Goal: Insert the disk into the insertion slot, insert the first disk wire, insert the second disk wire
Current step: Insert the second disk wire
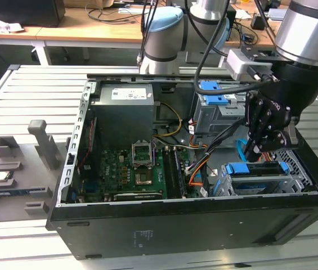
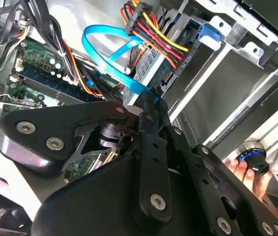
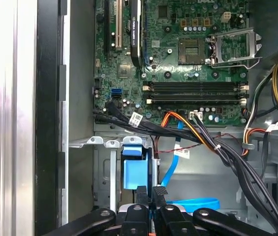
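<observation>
Light-blue and flat, the second disk wire curves in a loop above my gripper, and its lower end goes down between my fingertips, which are pressed together on it near the plug. In the first wrist view the same cable lies just past my closed fingers, beside the blue tab of the disk.

The disk sits already inside the insertion slot, the low grey cage at the exterior view's right, in the corner of the computer case. The first disk wire, the red, orange and black bundle, ends in a dark plug close to the back of the disk; I cannot tell if it is fully seated.

I judge that I am on the data cable step. To do it well, I should keep the plug straight to its socket, not tilted, and press slowly along the socket's axis. The loop should stay free, not twisted under my fingers, and the red-orange bundle should not be pushed aside.
</observation>
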Available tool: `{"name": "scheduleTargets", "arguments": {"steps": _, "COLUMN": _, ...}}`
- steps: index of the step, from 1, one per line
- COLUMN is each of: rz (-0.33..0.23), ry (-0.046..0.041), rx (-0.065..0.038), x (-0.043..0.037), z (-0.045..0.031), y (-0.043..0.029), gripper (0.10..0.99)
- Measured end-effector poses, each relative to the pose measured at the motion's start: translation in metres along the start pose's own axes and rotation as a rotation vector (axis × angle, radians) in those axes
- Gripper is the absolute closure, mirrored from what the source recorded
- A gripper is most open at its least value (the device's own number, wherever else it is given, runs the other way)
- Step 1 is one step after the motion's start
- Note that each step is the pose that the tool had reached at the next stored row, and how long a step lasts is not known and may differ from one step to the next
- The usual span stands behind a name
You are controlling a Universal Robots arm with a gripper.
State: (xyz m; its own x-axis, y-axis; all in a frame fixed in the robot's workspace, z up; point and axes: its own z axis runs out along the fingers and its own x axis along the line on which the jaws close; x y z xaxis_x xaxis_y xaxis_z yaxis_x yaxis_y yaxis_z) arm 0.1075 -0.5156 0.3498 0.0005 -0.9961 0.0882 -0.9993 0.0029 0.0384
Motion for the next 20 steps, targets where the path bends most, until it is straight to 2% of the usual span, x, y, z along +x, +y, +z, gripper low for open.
{"name": "scheduleTargets", "arguments": {"steps": 14, "rz": 0.000, "ry": -0.0003, "rx": 0.000, "x": 0.0038, "z": 0.0051, "y": -0.0127, "gripper": 0.925}}
{"name": "scheduleTargets", "arguments": {"steps": 20, "rz": 0.000, "ry": -0.0003, "rx": 0.000, "x": 0.0063, "z": 0.0089, "y": -0.0146, "gripper": 0.925}}
